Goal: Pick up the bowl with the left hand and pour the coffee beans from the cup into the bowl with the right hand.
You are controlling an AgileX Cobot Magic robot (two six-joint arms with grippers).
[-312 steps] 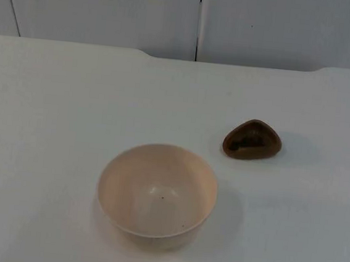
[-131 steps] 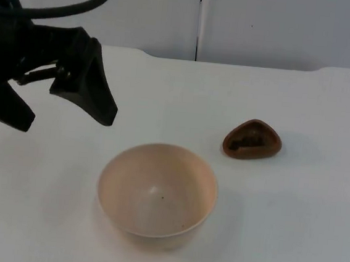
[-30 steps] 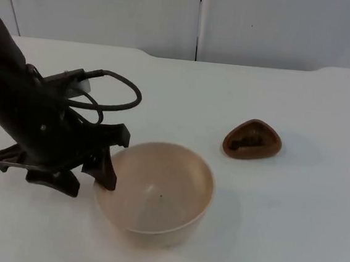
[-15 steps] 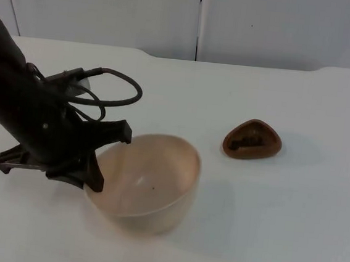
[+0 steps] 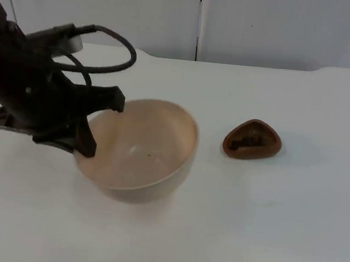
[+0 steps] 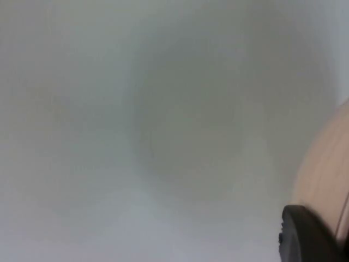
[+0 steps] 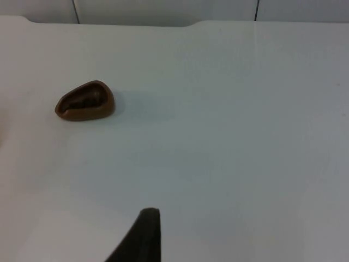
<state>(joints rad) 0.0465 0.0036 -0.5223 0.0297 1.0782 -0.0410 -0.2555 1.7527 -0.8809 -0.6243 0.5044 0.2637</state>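
Cream-coloured and wide-mouthed, the bowl (image 5: pixel 137 149) hangs tilted above the white table (image 5: pixel 289 229), toward its left side, its shadow loose beneath it, which suggests it is clear of the surface. The left gripper (image 5: pixel 92 126) is clamped on the bowl's left rim, one finger inside the wall and one outside; in the left wrist view a black fingertip (image 6: pixel 305 236) presses against the bowl's pale outer wall (image 6: pixel 324 174). The small brown cup (image 5: pixel 253 139) stands on the table to the right of the bowl, apart from it, nearer the back edge than the front; something dark lies inside, presumably the coffee beans. The right wrist view also looks onto the cup (image 7: pixel 85 101), well ahead of the right gripper, whose fingertip (image 7: pixel 140 234) is black against the table; whether that gripper is open or closed I cannot tell, and the right arm waits

To do the lift well, I would level the bowl so its mouth faces up, hold it steady and low beside the cup, and keep the rim grip firm, since a pinch on one side lets the bowl swing. The right arm would then need room to reach the cup without brushing the bowl
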